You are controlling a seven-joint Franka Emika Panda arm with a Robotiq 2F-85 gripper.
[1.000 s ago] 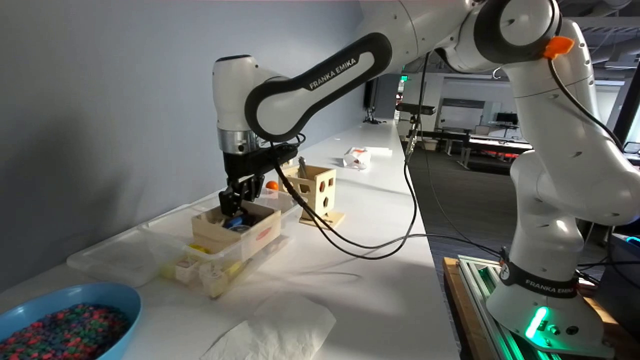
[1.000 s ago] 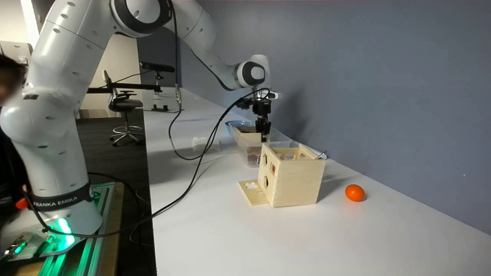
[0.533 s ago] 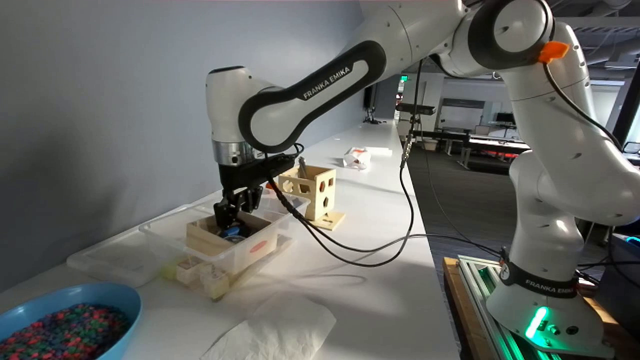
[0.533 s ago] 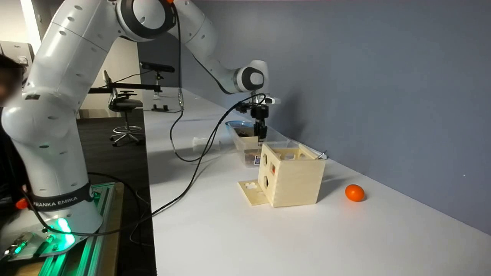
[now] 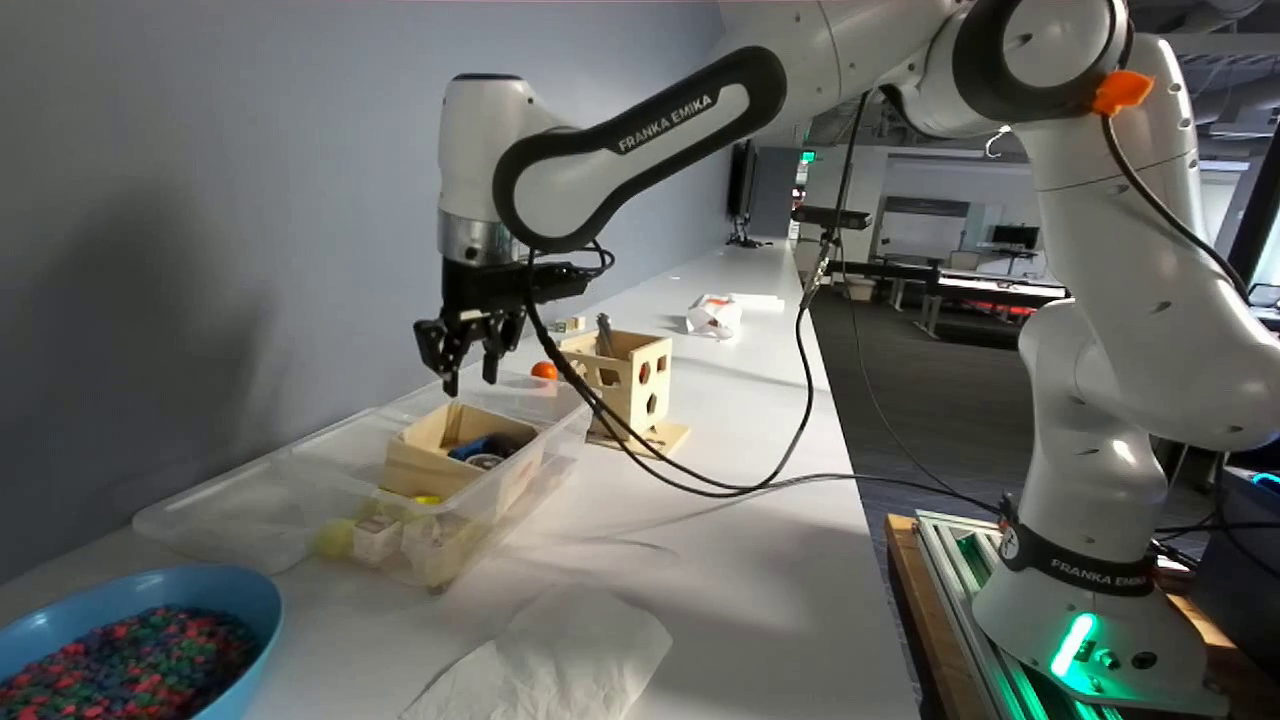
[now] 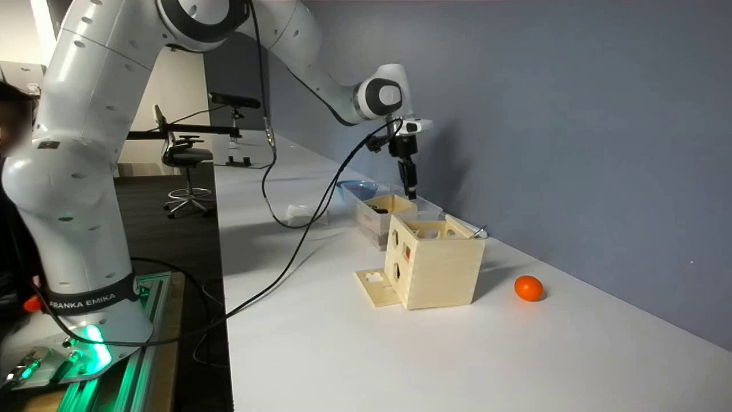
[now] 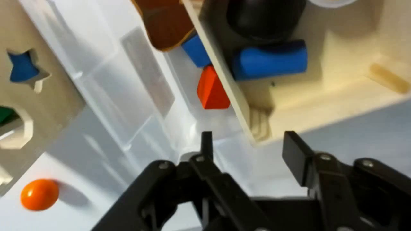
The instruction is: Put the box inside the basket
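The box (image 5: 430, 468), light wooden with low walls, sits within the walls of the basket (image 5: 560, 455), a see-through whitish plastic bin. Both show beside the wooden block in an exterior view, the box (image 6: 400, 206) with its rim partly above the basket (image 6: 366, 220). My gripper (image 5: 471, 383) hangs over the box's wall-side edge, apart from it. In the wrist view the gripper (image 7: 248, 134) is open, with nothing between its fingers; past the tips lies a corner of the box (image 7: 327, 112). A blue cylinder (image 7: 271, 61) and a dark round thing (image 7: 265, 17) lie in it.
A pale wooden block with holes (image 6: 446, 269) stands close to the basket's end. An orange ball (image 6: 529, 288) lies beyond it. A blue bowl of beads (image 5: 130, 660) and crumpled white paper (image 5: 560, 650) are on the table, and the wall (image 5: 300, 200) runs behind.
The gripper first went down with the box into the basket. Since then it has opened, let go of the box and risen toward the wall; the box stays in the basket.
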